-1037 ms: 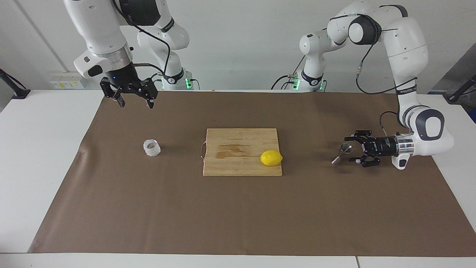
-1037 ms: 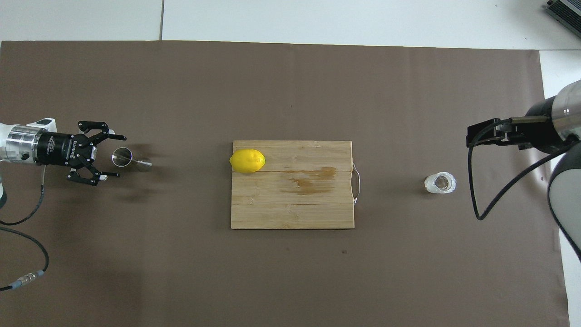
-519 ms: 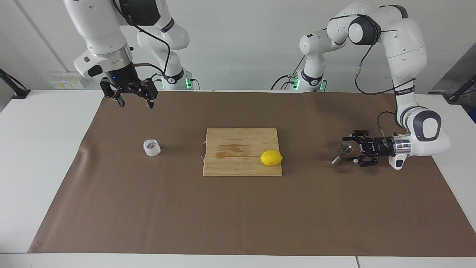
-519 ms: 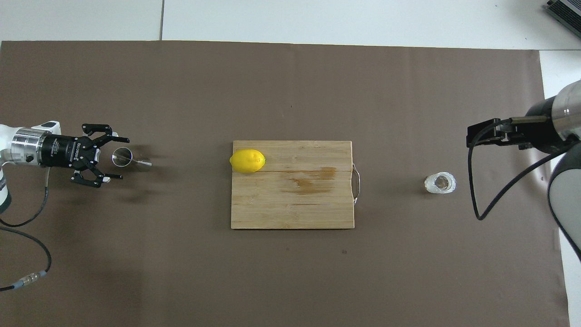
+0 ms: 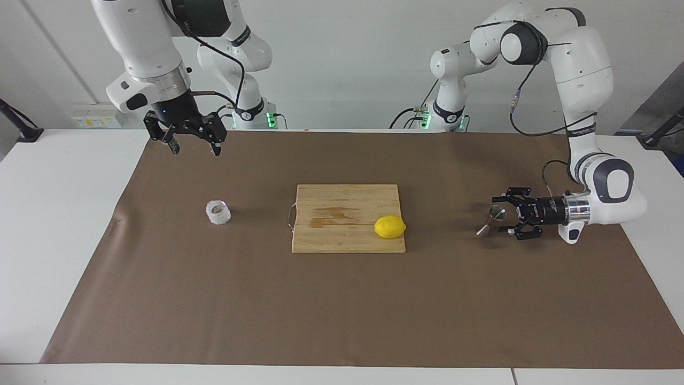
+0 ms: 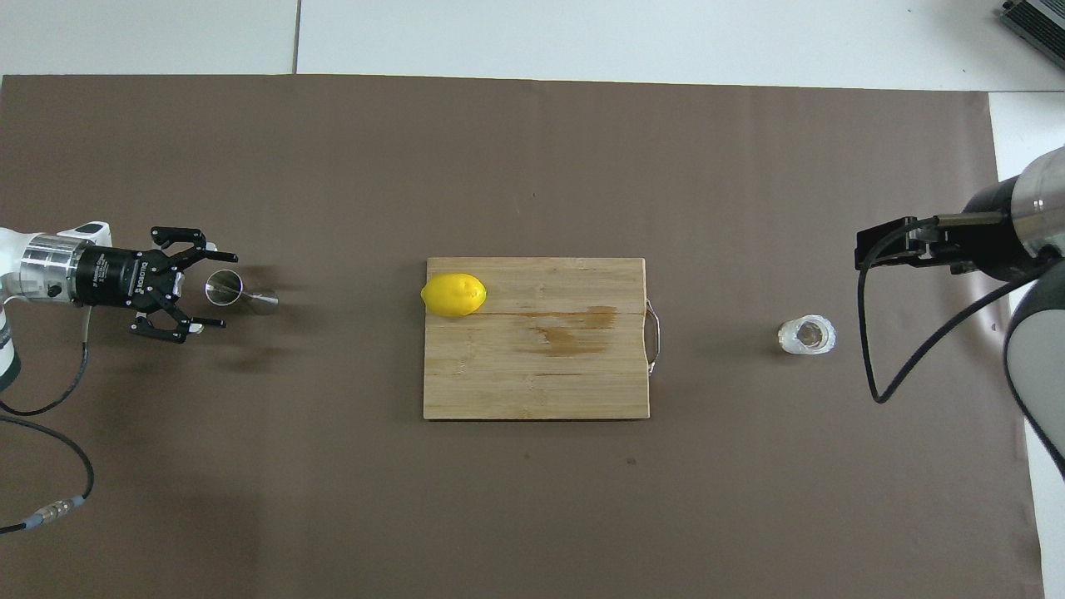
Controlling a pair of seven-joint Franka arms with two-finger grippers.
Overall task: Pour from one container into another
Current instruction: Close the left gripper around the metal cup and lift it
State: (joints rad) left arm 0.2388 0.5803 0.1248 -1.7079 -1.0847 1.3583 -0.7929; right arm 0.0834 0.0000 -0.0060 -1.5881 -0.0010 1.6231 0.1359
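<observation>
The steel jigger (image 5: 491, 220) stands on the brown mat toward the left arm's end of the desk, well apart from the cutting board (image 5: 347, 218). The left claw (image 5: 504, 216) lies level around it, fingers spread, not gripping. The textured glass cup (image 5: 218, 212) sits beside the board's handle end. The right claw (image 5: 193, 149) hangs released above the mat.

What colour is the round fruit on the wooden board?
The lemon is bright yellow, clearest in the overhead view.

Bumpy clear glass cup (image 5: 218, 212) upright toward the right arm's end; steel jigger (image 5: 491, 220) at the left arm's end.
</observation>
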